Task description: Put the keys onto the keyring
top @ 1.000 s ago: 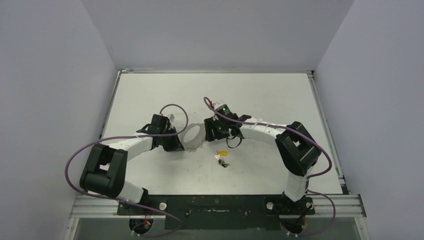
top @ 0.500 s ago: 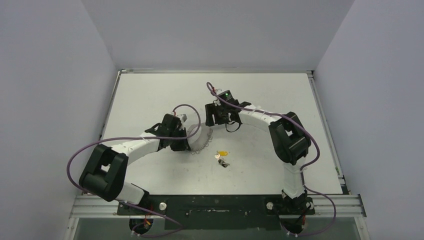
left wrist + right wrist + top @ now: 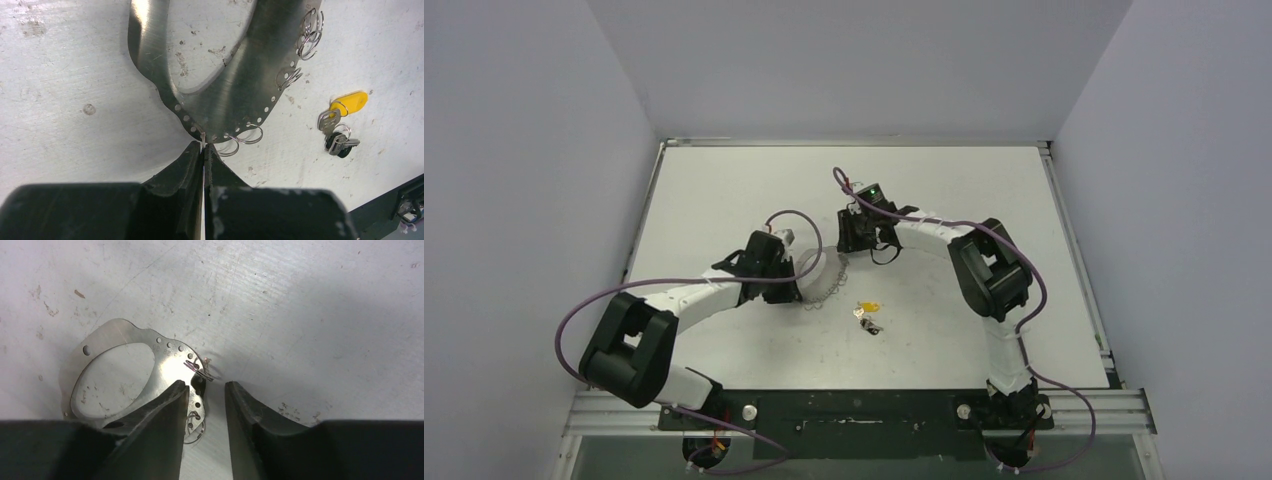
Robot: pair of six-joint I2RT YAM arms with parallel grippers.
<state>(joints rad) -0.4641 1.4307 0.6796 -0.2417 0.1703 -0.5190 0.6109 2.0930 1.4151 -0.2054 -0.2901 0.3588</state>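
Silvery keyring (image 3: 225,100) rests on the table (image 3: 75,75), its rim pinched between the pressed-together fingers of the left gripper (image 3: 203,150). The right gripper (image 3: 206,395) hovers spread over its ringed edge. The keys (image 3: 336,127) lie together nearby, apart from both grippers.

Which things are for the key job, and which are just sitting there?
For the job:
keyring, pinched at its edge by the left end effector
its small rings
yellow-headed key
black-headed key
right end effector, open by the rings

Just there:
purple cables
the scuffed table
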